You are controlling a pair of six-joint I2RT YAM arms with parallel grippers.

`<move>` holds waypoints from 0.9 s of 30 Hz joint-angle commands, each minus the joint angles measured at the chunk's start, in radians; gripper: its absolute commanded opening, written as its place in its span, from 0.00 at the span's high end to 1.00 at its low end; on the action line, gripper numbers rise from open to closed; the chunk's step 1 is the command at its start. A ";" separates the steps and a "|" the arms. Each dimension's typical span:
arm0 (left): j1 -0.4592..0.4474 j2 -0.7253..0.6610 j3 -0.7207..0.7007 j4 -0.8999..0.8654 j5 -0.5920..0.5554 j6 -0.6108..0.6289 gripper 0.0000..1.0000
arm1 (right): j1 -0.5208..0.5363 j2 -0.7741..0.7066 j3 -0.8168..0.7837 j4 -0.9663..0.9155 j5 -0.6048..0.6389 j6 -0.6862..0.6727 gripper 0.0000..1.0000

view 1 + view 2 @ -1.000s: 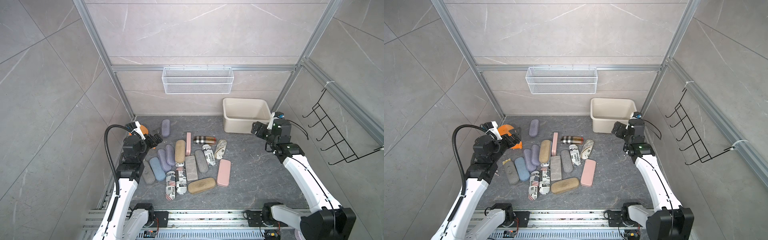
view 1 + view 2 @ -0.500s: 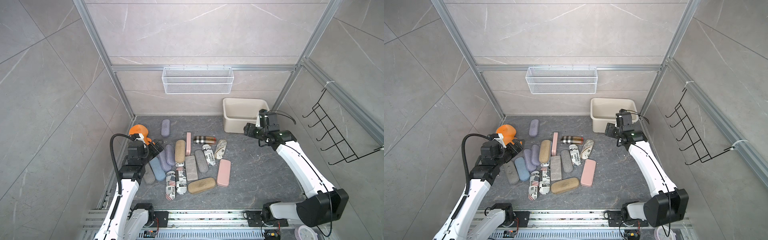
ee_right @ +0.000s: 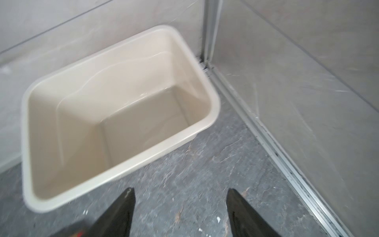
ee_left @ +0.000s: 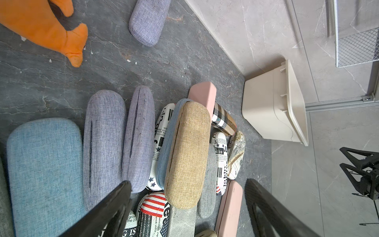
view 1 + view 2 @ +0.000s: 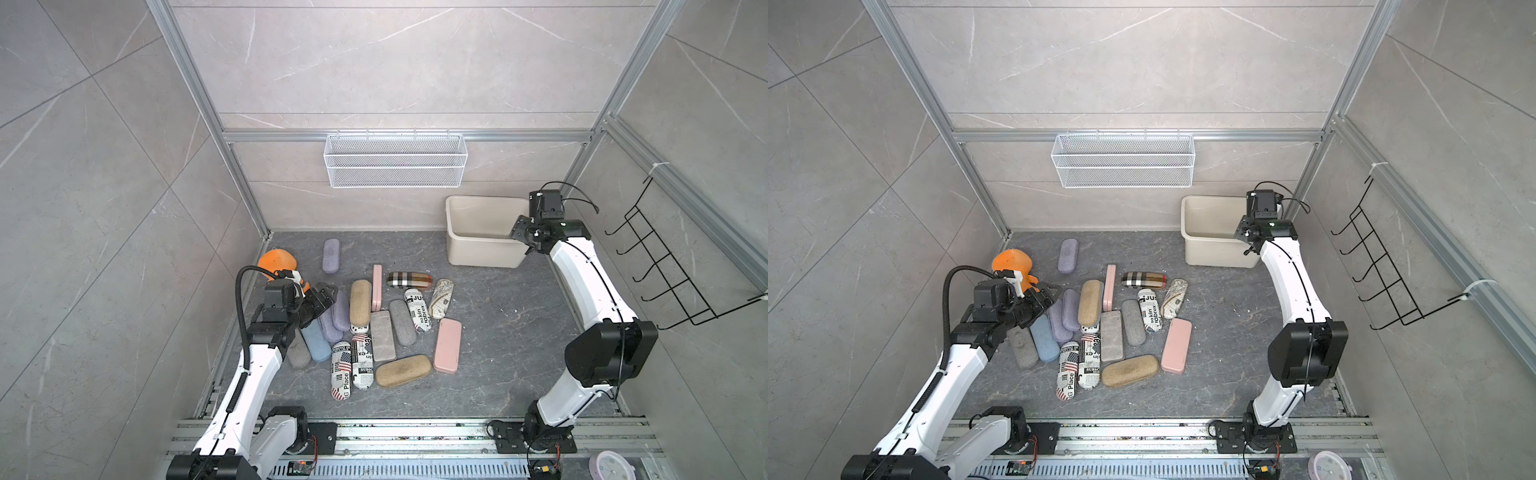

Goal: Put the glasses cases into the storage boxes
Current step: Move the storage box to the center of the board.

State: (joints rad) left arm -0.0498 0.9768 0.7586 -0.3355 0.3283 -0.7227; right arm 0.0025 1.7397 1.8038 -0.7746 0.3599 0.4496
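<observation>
Left hand (image 5: 323,296), earlier up beside orange toy (image 5: 276,262), now lower over lilac cases (image 5: 338,311), fingers apart, nothing gripped. Right hand (image 3: 180,191) shifted slightly back, beside tub (image 5: 482,257) corner, part open, empty. Glasses cases (image 5: 382,340) unmoved on tabletop (image 5: 498,353), outside tub.

White arms (image 5: 582,282) — black joints (image 5: 609,353), black cables (image 5: 239,299)
</observation>
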 commanded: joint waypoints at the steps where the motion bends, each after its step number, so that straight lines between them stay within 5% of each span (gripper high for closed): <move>1: 0.004 0.005 0.007 0.028 0.049 -0.013 0.12 | -0.040 0.043 0.050 -0.034 0.068 0.063 0.26; 10: 0.001 0.052 0.011 0.061 0.080 -0.037 0.13 | -0.127 0.250 0.289 -0.063 0.064 0.017 0.29; 16: 0.000 0.088 0.018 0.080 0.117 -0.032 0.13 | -0.162 0.510 0.660 -0.239 -0.046 -0.087 0.30; 23: -0.001 0.112 0.043 0.072 0.112 -0.006 0.14 | -0.186 0.868 1.290 -0.530 -0.147 -0.138 0.30; 27: -0.001 0.119 0.050 0.063 0.116 0.008 0.14 | -0.192 0.857 1.227 -0.496 -0.137 -0.149 0.30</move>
State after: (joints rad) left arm -0.0502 1.0927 0.7685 -0.2863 0.4068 -0.7467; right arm -0.1852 2.5996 3.0566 -1.1999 0.2363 0.3367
